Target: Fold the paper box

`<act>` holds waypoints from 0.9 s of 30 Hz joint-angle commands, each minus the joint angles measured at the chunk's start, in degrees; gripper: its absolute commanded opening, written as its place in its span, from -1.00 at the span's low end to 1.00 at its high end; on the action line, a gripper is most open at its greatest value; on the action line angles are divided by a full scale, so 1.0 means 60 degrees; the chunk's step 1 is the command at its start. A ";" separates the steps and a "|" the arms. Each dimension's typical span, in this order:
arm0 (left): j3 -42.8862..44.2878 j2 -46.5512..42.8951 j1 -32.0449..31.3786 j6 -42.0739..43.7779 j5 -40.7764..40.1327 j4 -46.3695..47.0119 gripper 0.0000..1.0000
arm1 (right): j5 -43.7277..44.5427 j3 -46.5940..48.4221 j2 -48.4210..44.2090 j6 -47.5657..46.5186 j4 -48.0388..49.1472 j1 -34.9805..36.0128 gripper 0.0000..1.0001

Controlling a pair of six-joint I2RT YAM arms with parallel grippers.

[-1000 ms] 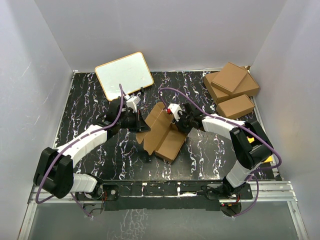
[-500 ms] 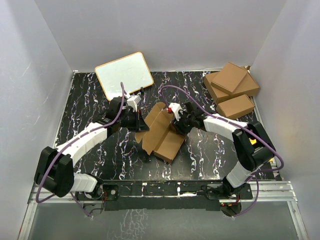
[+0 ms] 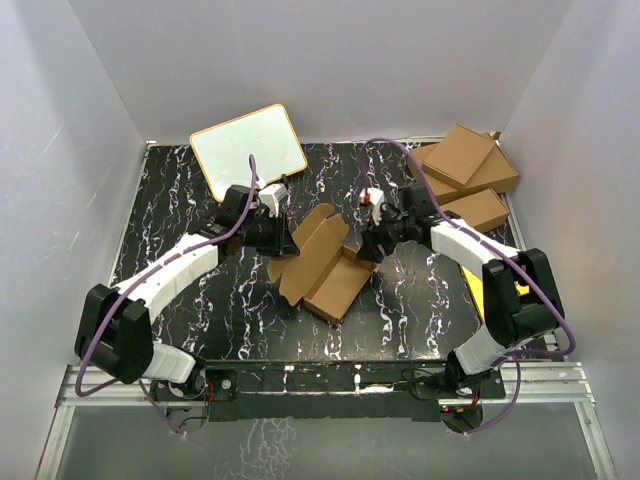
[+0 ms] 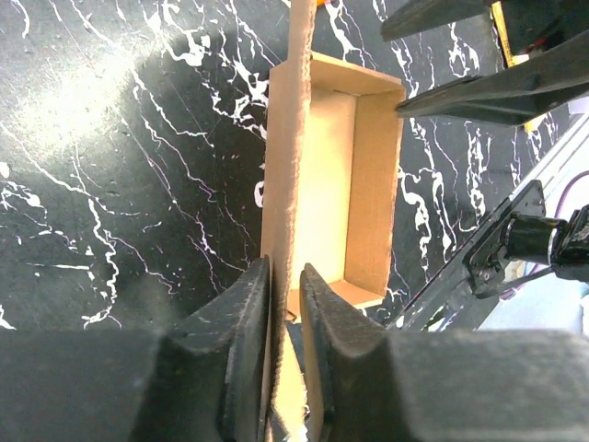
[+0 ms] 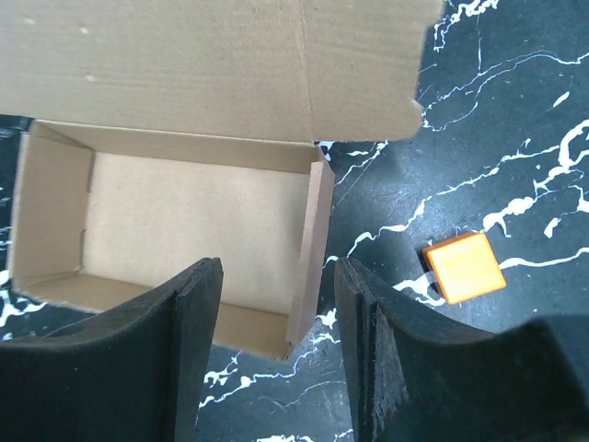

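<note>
Right wrist: plain brown paper box (image 5: 184,221)

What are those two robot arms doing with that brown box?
They are folding a cardboard box. The left pincer is slightly open around the edge of the box's big flap, which stands up beside the open part. The right pincer is open and hovers over the box's other side, holding nothing. The box's walls are up, but its top is not closed yet.
</note>
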 commanded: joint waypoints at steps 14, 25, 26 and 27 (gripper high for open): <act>0.0585 0.0244 0.0397 0.0074 -0.0121 -0.0245 0.31 | -0.4309 0.1757 0.0421 -0.4542 -0.2129 -0.2536 0.56; -0.0275 -0.0824 0.0539 -0.0405 -0.1147 0.0610 0.34 | -0.3654 0.4764 0.3683 -1.1257 -0.6454 -0.2514 0.83; -0.0323 -0.0972 0.0539 -0.0422 -0.1314 0.0654 0.34 | -0.3548 0.4926 0.3847 -1.1262 -0.6462 -0.2506 0.82; -0.0408 -0.1148 0.0539 -0.0457 -0.1540 0.0674 0.34 | -0.3408 0.5070 0.3983 -1.1224 -0.6452 -0.2477 0.81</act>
